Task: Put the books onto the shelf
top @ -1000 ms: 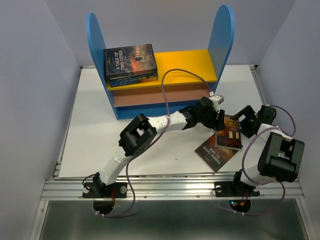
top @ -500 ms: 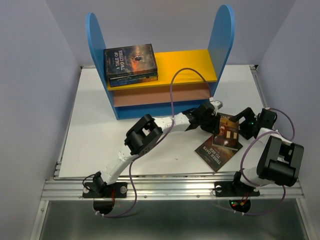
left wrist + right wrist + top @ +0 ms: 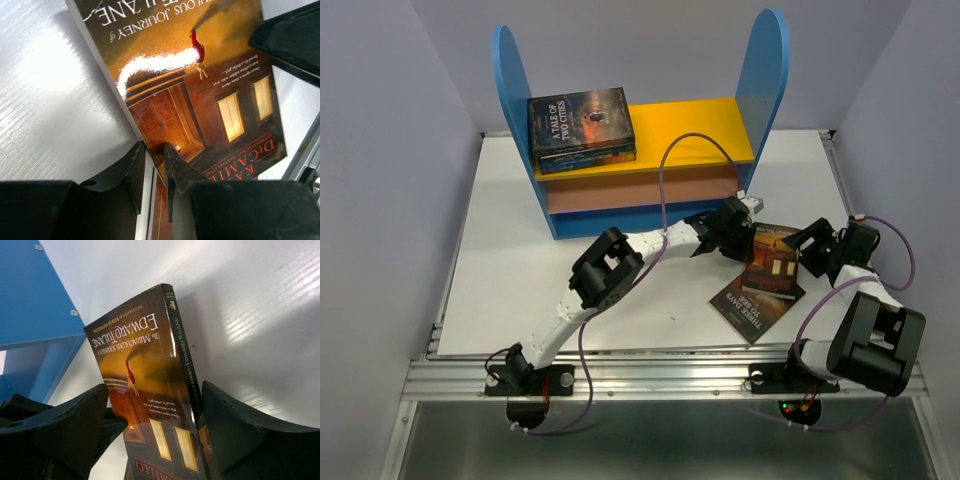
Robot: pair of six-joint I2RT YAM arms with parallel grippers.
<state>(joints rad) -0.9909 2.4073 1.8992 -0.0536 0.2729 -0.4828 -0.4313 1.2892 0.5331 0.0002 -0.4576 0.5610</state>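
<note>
White counter (image 3: 520, 250) spreads under me, with pale lilac walls around it. At twelve o'clock stands the shelf (image 3: 765, 80), its blue side panels upright. On its yellow upper board (image 3: 700, 125), toward the eleven o'clock end, a stack of books (image 3: 582, 125) lies flat with A Tale of Two Cities on top. Out at about four o'clock on the counter, the Edward Tulane book (image 3: 775, 262) is tilted up between my two arms. My left jaws are nearly closed and pinch a thin edge of its cover (image 3: 200, 90), one fingertip (image 3: 132, 170) on each side. My right jaws stand wide and straddle the same book (image 3: 150, 390), with its spine just beside one finger (image 3: 235, 425). I cannot tell whether either right pad presses it. Toward five o'clock the Three Days to See book (image 3: 745, 310) lies flat on the counter, cover up, one corner tucked under the tilted book.
</note>
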